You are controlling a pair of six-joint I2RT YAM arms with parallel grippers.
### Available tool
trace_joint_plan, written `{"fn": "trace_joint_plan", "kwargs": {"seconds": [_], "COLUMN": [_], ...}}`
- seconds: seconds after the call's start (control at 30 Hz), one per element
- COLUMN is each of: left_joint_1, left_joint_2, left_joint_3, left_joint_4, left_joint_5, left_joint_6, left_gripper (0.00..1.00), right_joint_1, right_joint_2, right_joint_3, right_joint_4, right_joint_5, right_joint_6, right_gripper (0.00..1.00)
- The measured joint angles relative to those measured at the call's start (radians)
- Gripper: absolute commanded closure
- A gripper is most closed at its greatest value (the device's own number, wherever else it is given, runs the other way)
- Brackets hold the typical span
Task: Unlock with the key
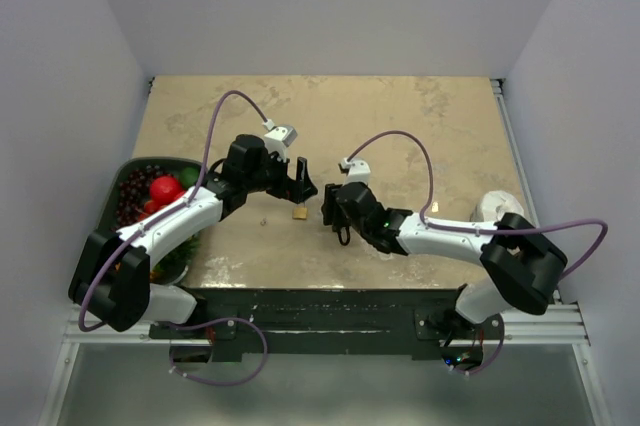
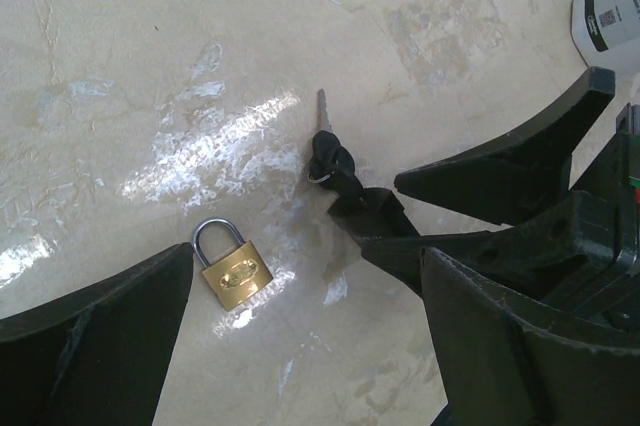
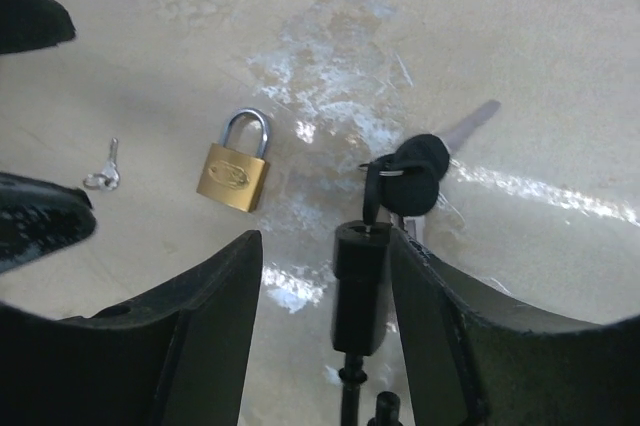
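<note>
**A:** Your left fingers (image 2: 90, 346) are hanging wide apart, empty, over the padlock (image 2: 232, 271) lying flat on the tabletop (image 2: 150, 46), probably to pin it.

**B:** Yep, the key (image 3: 415, 171) is beside it; your right fingers (image 3: 200, 346) are sitting spread around its black tag (image 3: 360, 286), not clamping.

The left arm (image 1: 175, 221) and the right arm (image 1: 445, 236) are fixed on a dark mounting bar (image 1: 330, 311) and are built of white shell links between chunky black joint housings. The left claw (image 1: 302, 184) and the right claw (image 1: 328, 208) are black with broad, tapering fingers, and a thin purple cable (image 1: 215, 136) loops along each arm.
</note>
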Motion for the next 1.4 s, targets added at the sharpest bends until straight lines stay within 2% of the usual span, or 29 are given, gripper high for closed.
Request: {"fn": "trace_joint_plan", "kwargs": {"seconds": [0.17,0.43,0.53,0.57,0.63,0.67,0.77,0.87,1.0,1.23,1.4], "left_joint_1": [0.0,0.0,0.0,0.0,0.0,0.0,0.0,0.0,0.0,0.0,0.0], "left_joint_2": [-0.001,-0.013,-0.014,-0.014,-0.014,-0.015,-0.018,-0.02,-0.021,-0.023,-0.027], "left_joint_3": [0.0,0.0,0.0,0.0,0.0,0.0,0.0,0.0,0.0,0.005,0.006], "left_joint_4": [0.0,-0.001,-0.001,-0.002,-0.002,-0.002,-0.004,-0.008,-0.011,-0.023,-0.026], "left_joint_5": [-0.005,-0.024,-0.027,-0.027,-0.029,-0.031,-0.035,-0.046,-0.052,-0.056,-0.062], "left_joint_6": [0.007,0.023,0.024,0.024,0.024,0.024,0.027,0.033,0.042,0.049,0.05], "left_gripper": [0.01,0.01,0.01,0.01,0.01,0.01,0.01,0.01,0.01,0.01,0.01], "right_joint_1": [0.0,0.0,0.0,0.0,0.0,0.0,-0.001,-0.014,-0.108,-0.363,-0.447], "right_joint_2": [-0.039,0.043,0.096,0.103,0.105,0.105,0.105,0.106,0.106,0.126,0.187], "right_joint_3": [-0.026,-0.017,0.0,0.002,0.003,0.006,0.017,0.021,0.032,0.121,0.143], "right_joint_4": [-0.043,-0.051,-0.07,-0.072,-0.069,-0.069,-0.07,-0.069,-0.053,0.056,0.182], "right_joint_5": [0.013,0.01,0.009,0.009,0.001,0.003,-0.015,-0.055,-0.185,-0.393,-0.517], "right_joint_6": [-0.01,-0.032,-0.035,-0.036,-0.035,-0.042,-0.046,-0.049,-0.051,-0.054,-0.043], "right_gripper": [0.35,0.4,0.48,0.57,0.67,0.75,0.87,0.91,0.92,0.94,0.94]}}
